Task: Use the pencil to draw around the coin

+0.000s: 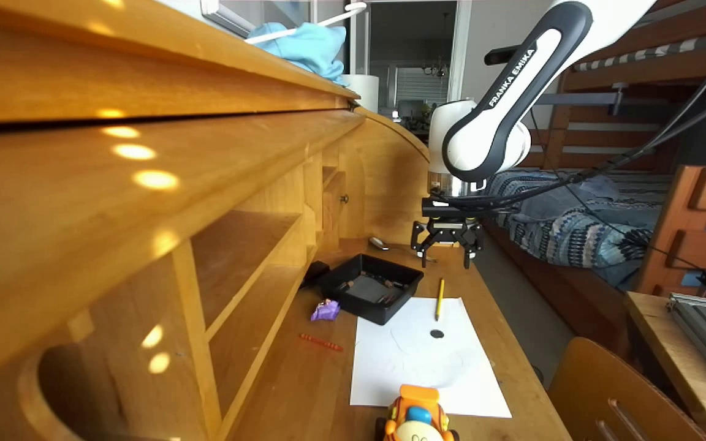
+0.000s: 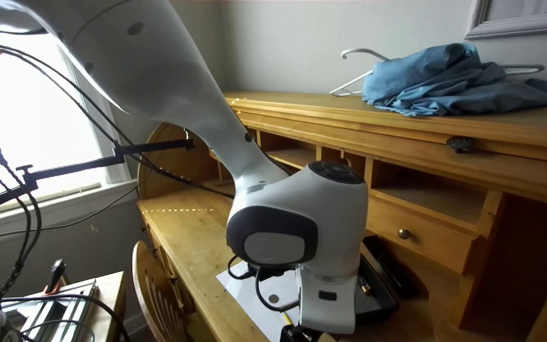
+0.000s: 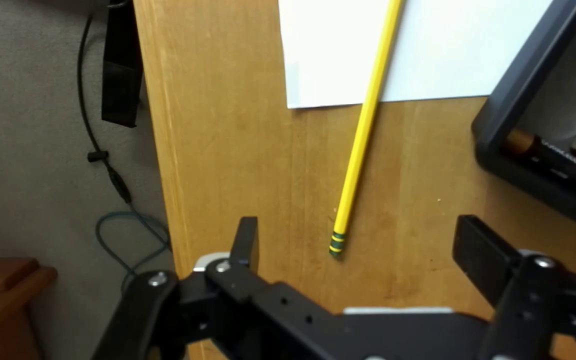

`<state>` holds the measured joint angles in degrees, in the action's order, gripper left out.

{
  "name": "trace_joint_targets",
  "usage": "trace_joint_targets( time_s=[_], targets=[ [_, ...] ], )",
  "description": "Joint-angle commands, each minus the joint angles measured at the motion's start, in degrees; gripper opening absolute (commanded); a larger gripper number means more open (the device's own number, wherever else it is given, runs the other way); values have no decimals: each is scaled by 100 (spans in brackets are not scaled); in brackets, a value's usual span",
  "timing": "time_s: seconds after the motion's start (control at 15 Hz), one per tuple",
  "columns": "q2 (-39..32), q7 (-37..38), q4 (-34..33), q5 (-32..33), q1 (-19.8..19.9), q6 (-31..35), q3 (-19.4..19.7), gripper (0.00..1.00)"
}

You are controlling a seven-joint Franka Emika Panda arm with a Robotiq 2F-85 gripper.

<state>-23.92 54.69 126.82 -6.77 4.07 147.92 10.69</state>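
Wooden desk hutch (image 1: 218, 153) stands nearest the camera in an exterior view, filling the left side. At the near end of the tabletop (image 1: 304, 392) sits an orange toy car (image 1: 419, 413), overlapping in that view the near edge of a white paper sheet (image 1: 417, 373); contact cannot be confirmed.

Yellow pencil (image 1: 440, 299) lies flat across the sheet's far edge. Its near end is on the paper; its far end, banded green and yellow in the wrist view, is on bare wood. Dark coin (image 1: 437, 334) lies on the sheet, just beside the pencil's near end and apart from it; it is visible in both exterior views.

Condition of the hand (image 1: 445, 262): fingers spread well apart, pointing down, above the far part of the tabletop, beyond the pencil. The wrist view shows the banded end between the two fingers, lower down on the wood.

Black tray (image 1: 353, 304) rests left of the pencil, over the sheet's far left corner, and contains batteries (image 3: 553, 152). Just beside its left side lies a crumpled purple wrapper (image 1: 326, 310); nearer, left of the sheet, a ridged red stick (image 1: 320, 342). Blue cloth (image 2: 444, 80) lies on top of the hutch. Wooden chair (image 1: 616, 392) stands at the near right.
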Motion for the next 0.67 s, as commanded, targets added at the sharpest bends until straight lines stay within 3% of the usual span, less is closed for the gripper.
trace_joint_targets(
  time_s=[0.0, 0.6],
  targets=[
    [-291, 350, -234, -75, -140, -143, 126, 100],
    [-656, 689, -448, -11, -235, -30, 255, 100]
  ],
)
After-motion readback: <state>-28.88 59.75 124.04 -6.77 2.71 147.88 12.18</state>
